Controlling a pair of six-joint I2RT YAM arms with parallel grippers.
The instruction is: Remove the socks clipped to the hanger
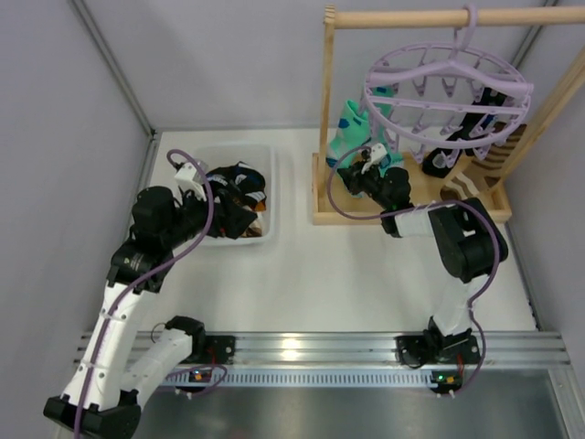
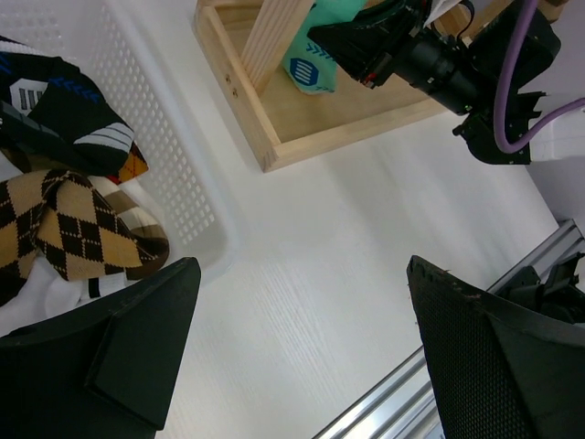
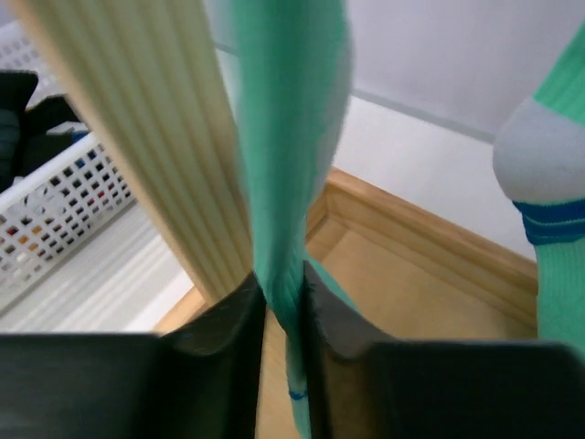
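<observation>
The right tool (image 3: 283,297) pinches a hanging teal sock (image 3: 291,128) beside the wooden post (image 3: 155,137), while the left tool (image 2: 302,311) gapes wide by the white basket (image 2: 174,165).

My left arm (image 1: 123,283) folds at the elbow and angles forward, left hand (image 2: 302,338) pointing nearly level, fingers spread wide. My right arm (image 1: 462,242) doubles back at the elbow and stretches leftward, right hand (image 3: 283,297) pinched on a sock (image 3: 291,137).
</observation>
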